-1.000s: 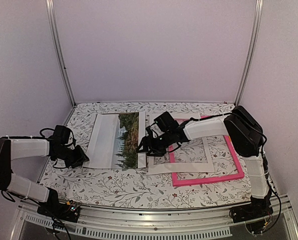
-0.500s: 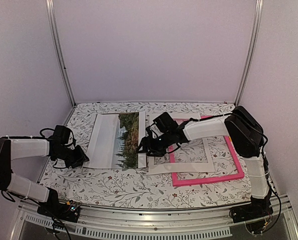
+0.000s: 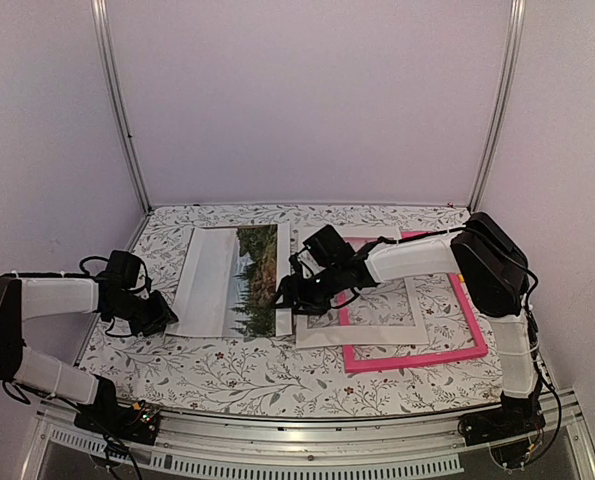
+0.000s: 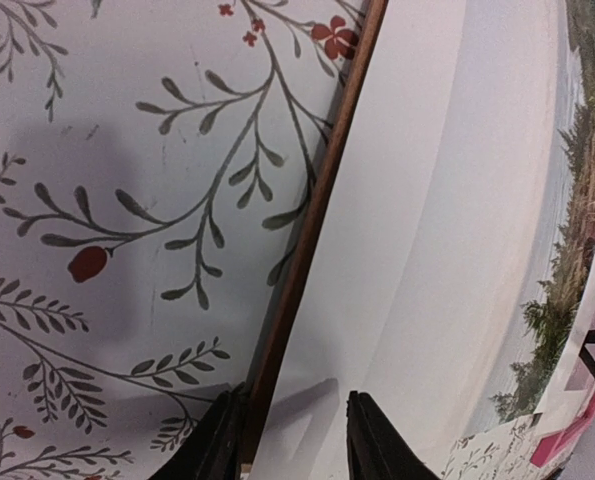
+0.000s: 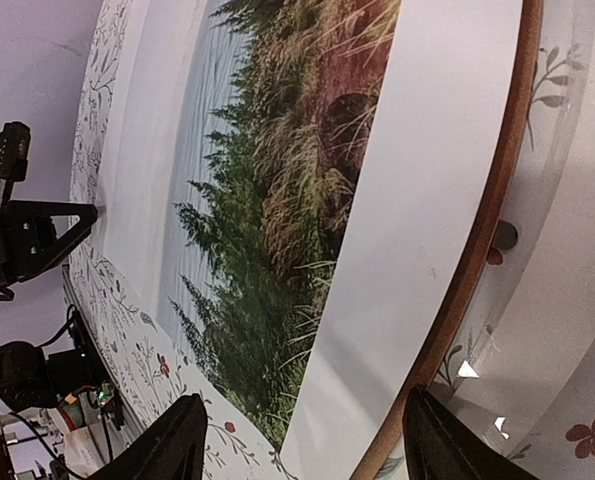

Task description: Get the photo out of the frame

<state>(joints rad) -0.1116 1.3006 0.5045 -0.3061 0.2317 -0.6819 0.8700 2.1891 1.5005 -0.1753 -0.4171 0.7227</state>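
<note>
From above, you see the large white-bordered photo of dark trees and pale sky (image 3: 227,280) lying flat on the floral-patterned table (image 3: 257,378), left of centre. It is out of the thin bright pink rectangular frame (image 3: 417,358), which lies apart on the right side. A pale rectangular mat sheet (image 3: 322,335) lies partly over the frame's left side. Your left pincer (image 3: 165,318) sits low at the photo's near left corner. Your right pincer (image 3: 285,297) is at the photo's right edge, between the photo and the mat sheet.

In the left wrist view, the left pincer (image 4: 292,445) is spread a little. One finger (image 4: 217,445) is over the table (image 4: 127,200) and the other over the photo's (image 4: 437,250) white border. The thin brown backing board (image 4: 312,230) under the photo shows as an edge running between them. You cannot tell whether either finger touches.

In the right wrist view, the right pincer (image 5: 312,450) is spread wide and holds nothing. It straddles the photo's (image 5: 307,200) white border and the brown board edge (image 5: 477,250). The left pincer (image 5: 37,240) shows at the photo's far side.
</note>
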